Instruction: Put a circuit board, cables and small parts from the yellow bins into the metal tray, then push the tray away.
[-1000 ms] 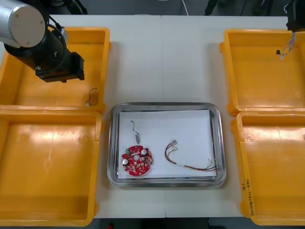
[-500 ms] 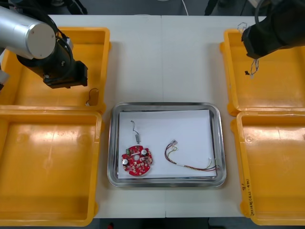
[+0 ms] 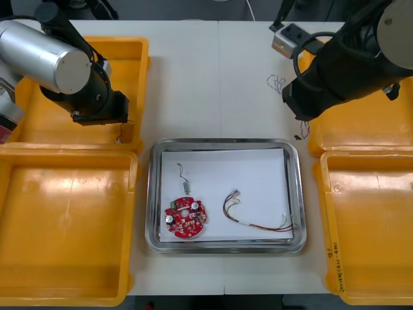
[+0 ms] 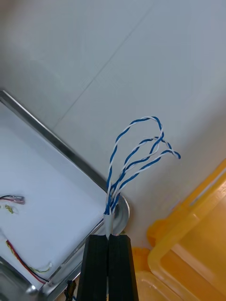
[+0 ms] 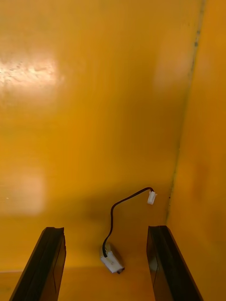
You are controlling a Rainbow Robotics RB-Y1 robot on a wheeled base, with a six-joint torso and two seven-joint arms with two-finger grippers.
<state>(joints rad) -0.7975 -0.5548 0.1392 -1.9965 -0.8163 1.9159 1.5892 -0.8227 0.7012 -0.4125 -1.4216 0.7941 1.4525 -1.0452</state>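
My right gripper (image 4: 109, 244) is shut on a twisted blue and white cable (image 4: 139, 151), whose loops (image 3: 276, 82) hang over the table just beyond the far right corner of the metal tray (image 3: 226, 141). Inside the tray lie a round red circuit board (image 3: 186, 218), a red and yellow cable (image 3: 258, 217) and a short black cable (image 3: 184, 180). My left gripper (image 5: 107, 256) is open low in the far left yellow bin (image 3: 39, 123). A black cable (image 5: 114, 221) with white plugs lies between its fingers, close to the bin's wall.
The near left bin (image 3: 64, 226) and both right bins (image 3: 368, 219) hold nothing that I can see. The tray's corner (image 4: 70, 155) and the far right bin's rim (image 4: 188, 230) lie just under the held cable. Open table lies beyond the tray.
My right arm has swung left from the far right bin, carrying the blue and white cable toward the tray's far right corner. My left arm has moved toward the black cable in the bin's corner.
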